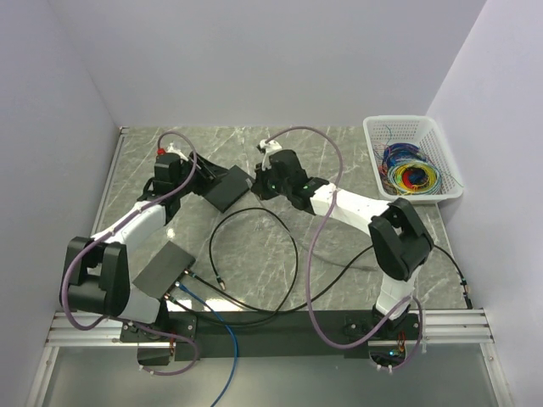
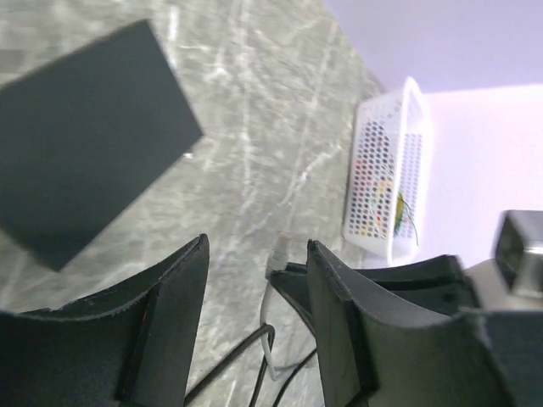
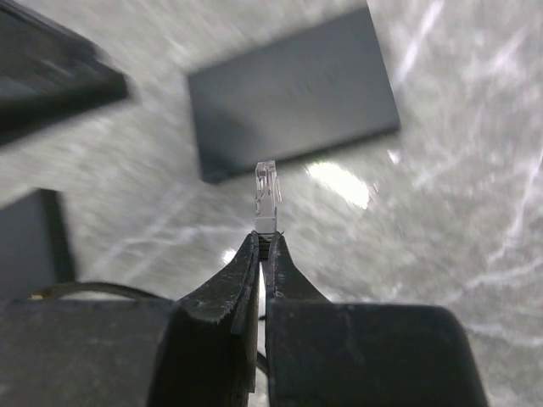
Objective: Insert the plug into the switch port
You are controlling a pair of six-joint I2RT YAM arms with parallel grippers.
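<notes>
Pinched the plug (image 3: 266,195) by its base in the closed right gripper (image 3: 263,242), near the switch (image 3: 293,106), not touching. Held the left gripper (image 2: 254,254) spread apart, gripping nothing.

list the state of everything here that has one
plug: pinched in the right end effector, in the air, not in a port
right end effector: shut on the plug
left end effector: open, empty
switch: lying on the table, not held, plug not in it
basket: upright, holding coiled wires
</notes>
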